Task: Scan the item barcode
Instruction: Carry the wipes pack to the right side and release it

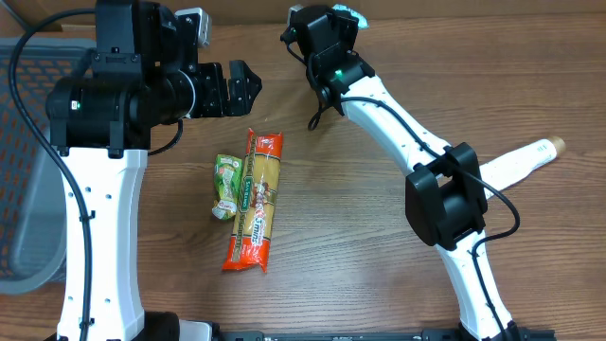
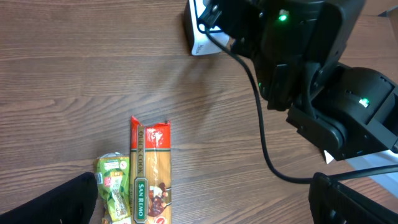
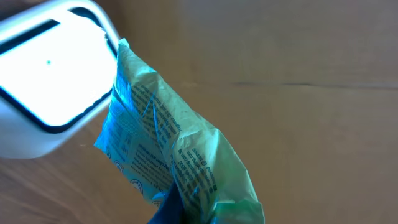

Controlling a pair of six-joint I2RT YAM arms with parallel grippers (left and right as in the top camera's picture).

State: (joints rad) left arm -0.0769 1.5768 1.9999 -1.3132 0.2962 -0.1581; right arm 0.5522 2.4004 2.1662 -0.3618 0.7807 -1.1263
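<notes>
Pinching a crinkled green packet [image 3: 180, 162] is the right pincer [image 1: 343, 17]; left pincer [image 1: 244, 87] spread.

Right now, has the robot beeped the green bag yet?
Picked up: the right fingers are shut on a green packet. In hand: it is held beside the lit scanner; whether it has read, I cannot tell. To do: the pasta pack and small green pouch lie on the table near the open left fingers.

Matt wood-grain table [image 1: 341, 270], glossy plastic pasta pack [image 1: 256, 204], crinkly green packet [image 3: 163, 155].
</notes>
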